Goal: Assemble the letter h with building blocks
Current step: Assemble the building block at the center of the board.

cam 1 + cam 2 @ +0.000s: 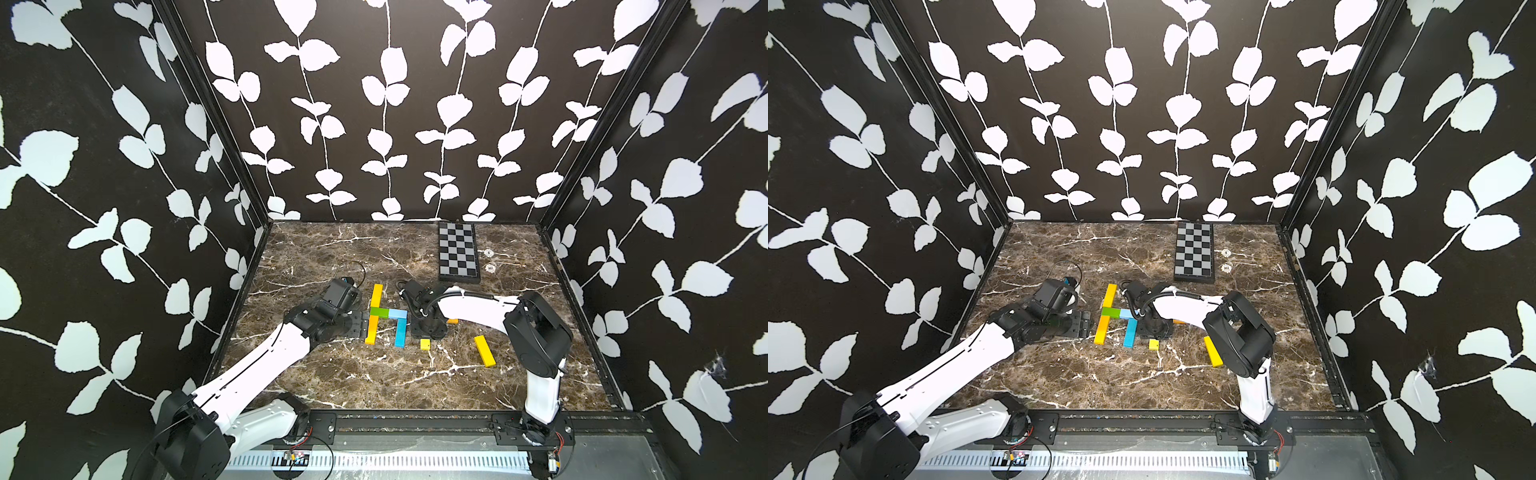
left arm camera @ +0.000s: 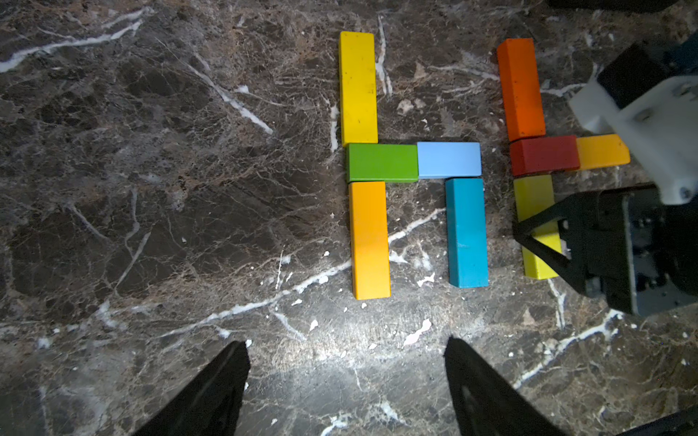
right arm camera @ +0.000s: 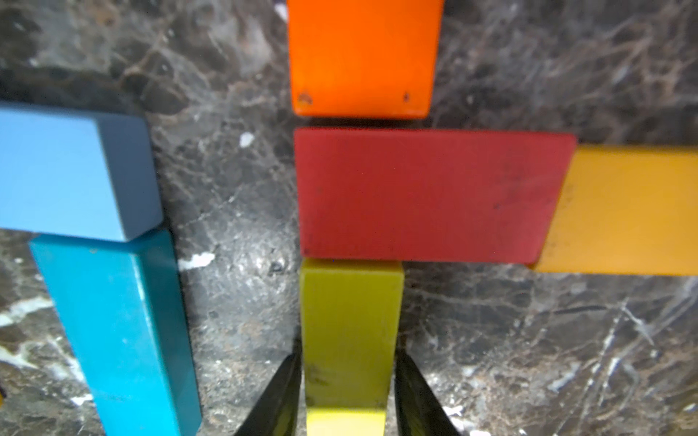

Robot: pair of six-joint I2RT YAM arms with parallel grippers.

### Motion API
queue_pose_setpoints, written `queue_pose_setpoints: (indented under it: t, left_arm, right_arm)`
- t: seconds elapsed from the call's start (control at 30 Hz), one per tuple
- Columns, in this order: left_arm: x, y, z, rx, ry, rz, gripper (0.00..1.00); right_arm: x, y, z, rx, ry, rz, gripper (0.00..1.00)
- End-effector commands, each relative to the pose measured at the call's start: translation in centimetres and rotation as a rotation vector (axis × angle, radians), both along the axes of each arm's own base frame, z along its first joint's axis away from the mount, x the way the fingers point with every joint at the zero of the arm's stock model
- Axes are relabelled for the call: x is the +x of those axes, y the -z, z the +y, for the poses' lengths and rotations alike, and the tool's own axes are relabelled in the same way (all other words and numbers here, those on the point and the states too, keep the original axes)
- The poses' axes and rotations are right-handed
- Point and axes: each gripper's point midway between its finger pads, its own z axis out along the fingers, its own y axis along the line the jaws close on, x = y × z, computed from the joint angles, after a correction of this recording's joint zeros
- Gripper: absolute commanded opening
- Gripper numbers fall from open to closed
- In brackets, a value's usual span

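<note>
Five building blocks lie in an h shape: yellow, green, light blue, amber and blue. Beside them lie an orange block, a red block, another amber block and a yellow-green block, whose end meets the red one. My right gripper has a finger against each side of the yellow-green block, which rests on the table. Left of the h, my left gripper stands open over bare marble.
A long yellow bar lies loose at the front right. A black-and-grey checkered board sits at the back right. Patterned walls close in the marble table on three sides.
</note>
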Motion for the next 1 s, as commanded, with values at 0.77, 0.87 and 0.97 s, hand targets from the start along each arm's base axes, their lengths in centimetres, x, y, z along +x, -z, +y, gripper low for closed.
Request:
queue_pose_setpoints:
  t: [0.77,0.87,0.97]
  left_arm:
    - [-0.16,0.12,0.23,0.003,0.005,-0.003,0.84]
    - [-0.11,0.06,0.26,0.003,0.005,-0.007,0.84]
    - [-0.13,0.06,0.27,0.003,0.004,-0.007,0.84]
  right_arm:
    - [0.53,0.52,-0.36,-0.012,-0.016,0.005,0.36]
    - [0.44,0.59,-0.39,-0.014,-0.017,0.009,0.36]
    - [0.4,0.73,-0.45,-0.022,-0.023,0.015,0.36]
